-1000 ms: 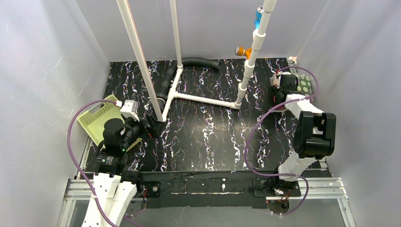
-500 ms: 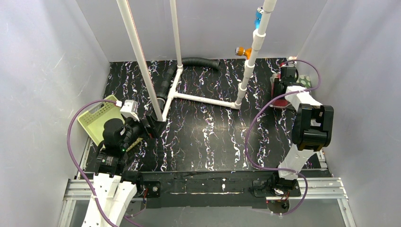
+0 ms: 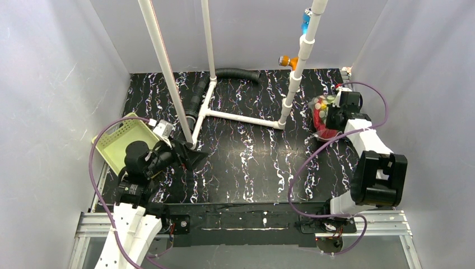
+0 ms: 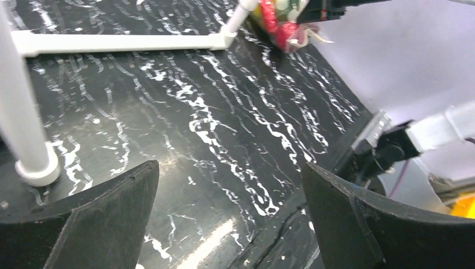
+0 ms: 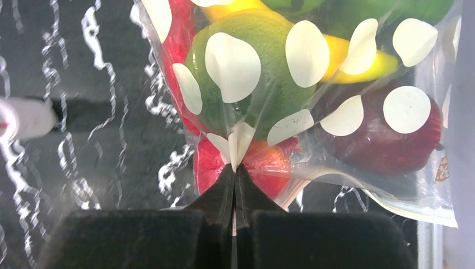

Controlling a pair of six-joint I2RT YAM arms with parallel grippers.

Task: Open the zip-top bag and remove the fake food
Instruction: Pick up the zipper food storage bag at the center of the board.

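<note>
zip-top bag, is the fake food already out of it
No, the fake food sits inside the dotted zip-top bag, whose plastic the right gripper pinches.

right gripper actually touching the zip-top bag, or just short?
Touching. The right wrist view shows the right gripper shut on a fold of the zip-top bag, plastic pinched between its fingertips, no gap.

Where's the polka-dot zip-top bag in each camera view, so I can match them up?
Top external: the zip-top bag sits at the far right of the table.
Left wrist: at the top edge, right of centre, just past the end of the white pipe.
Right wrist: fills the upper centre and right.
Shared landmark: the black marbled table.
</note>
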